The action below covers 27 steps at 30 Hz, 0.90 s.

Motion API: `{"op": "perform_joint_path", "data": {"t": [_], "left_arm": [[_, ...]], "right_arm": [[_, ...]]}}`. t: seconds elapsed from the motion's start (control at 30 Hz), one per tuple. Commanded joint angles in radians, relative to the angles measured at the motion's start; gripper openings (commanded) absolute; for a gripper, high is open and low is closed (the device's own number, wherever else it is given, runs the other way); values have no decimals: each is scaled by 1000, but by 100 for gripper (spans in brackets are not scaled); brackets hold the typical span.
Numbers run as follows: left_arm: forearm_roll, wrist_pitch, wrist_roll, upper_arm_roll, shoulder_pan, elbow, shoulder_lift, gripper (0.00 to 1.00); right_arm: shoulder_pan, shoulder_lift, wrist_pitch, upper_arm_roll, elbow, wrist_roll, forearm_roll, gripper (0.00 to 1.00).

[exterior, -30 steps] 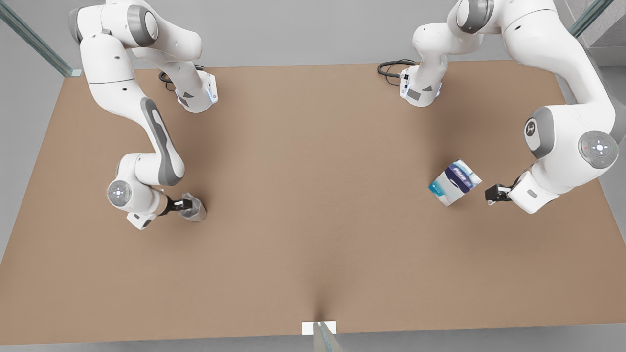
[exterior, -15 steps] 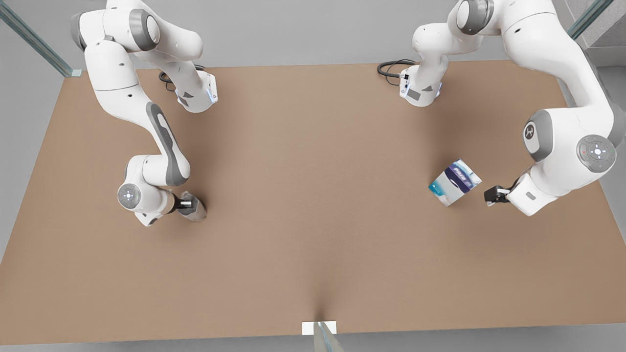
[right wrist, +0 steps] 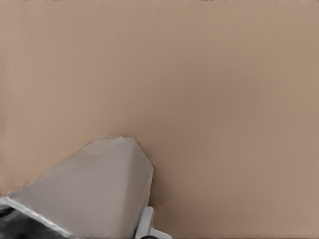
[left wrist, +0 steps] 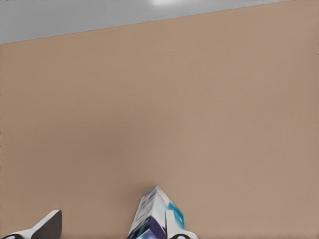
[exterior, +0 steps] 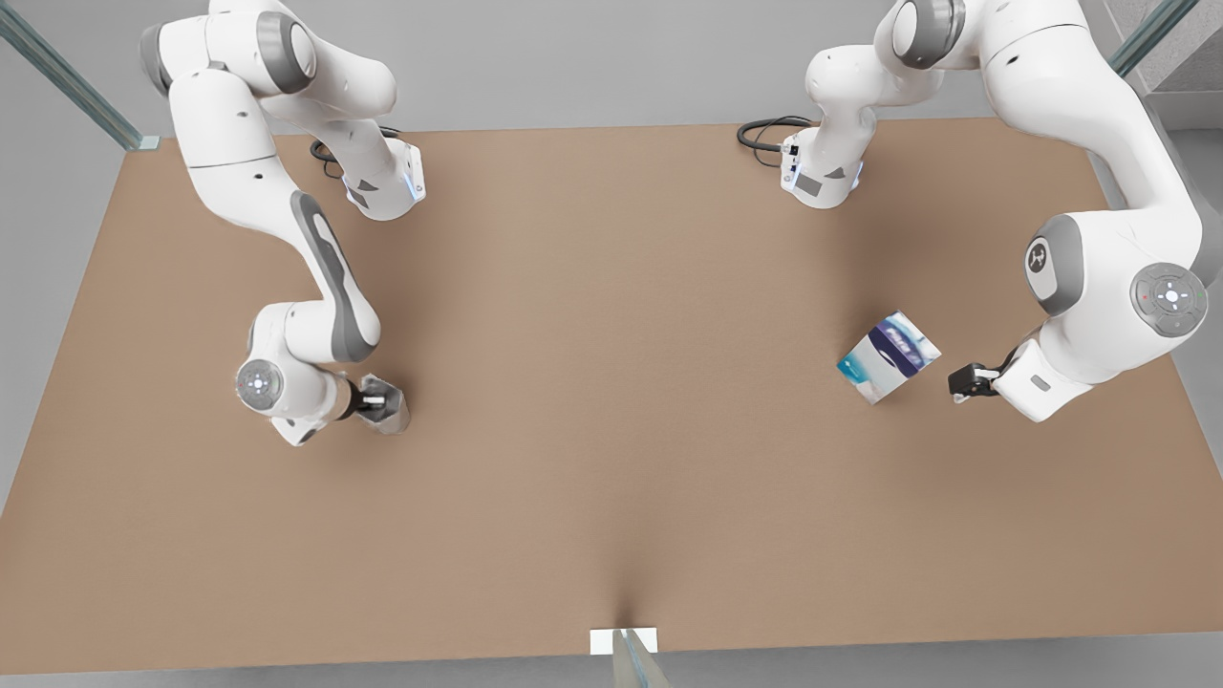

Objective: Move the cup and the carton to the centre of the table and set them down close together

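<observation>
Since a second ago, the arm at the front view's left has carried the cup (exterior: 390, 411) a touch toward the table's (exterior: 611, 459) centre; the carton (exterior: 889, 355) stays put.

The right wrist view shows the cup's faceted side (right wrist: 94, 189) up close, the right gripper (exterior: 375, 398) clamped on it. The left gripper (exterior: 963, 380) sits just beside the carton, fingers spread, one fingertip (left wrist: 47, 226) showing beside the carton (left wrist: 154, 214).

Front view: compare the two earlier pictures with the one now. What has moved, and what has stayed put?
The right gripper at the cup has shifted slightly toward the front view's right, cup with it. The carton has not moved, and the left gripper waits beside it, apart.
</observation>
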Motion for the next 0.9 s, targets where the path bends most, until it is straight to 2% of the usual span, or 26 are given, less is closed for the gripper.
{"op": "perform_joint_path", "data": {"t": [0.0, 0.1, 0.17, 0.27, 0.33, 0.47, 0.57, 0.63, 0.73, 0.87], "left_arm": [[0, 0, -2, 0, 0, 0, -2, 100], [0, 0, 2, 0, -2, 0, -5, 100], [0, 0, 6, 0, 0, 0, -3, 100], [0, 0, 5, 2, 0, 0, -2, 100], [0, 2, 8, 2, 3, 0, 1, 100], [-1, 11, 14, 23, 3, 0, 14, 100], [-1, 17, 14, 23, 3, 0, 15, 100], [0, 17, 11, 23, 3, 0, 15, 100], [0, 17, 11, 23, 3, 0, 15, 100], [0, 17, 5, 23, 2, 0, 17, 100]], "right_arm": [[-1, -2, -1, 15, 7, 10, -16, 21], [24, 9, -26, 108, 121, 14, -20, 21], [122, 16, -164, 102, 274, 46, -17, 21], [200, 45, -179, 104, 364, 122, -13, 21], [328, 211, -179, 97, 570, 237, -10, 21], [424, 478, -136, 99, 889, 293, -11, 21], [484, 599, -98, 94, 1039, 338, -11, 21], [535, 661, -26, 88, 1072, 356, -11, 21], [587, 723, -34, 47, 1119, 408, -11, 21], [601, 736, -25, 19, 1131, 431, -11, 21]]}}
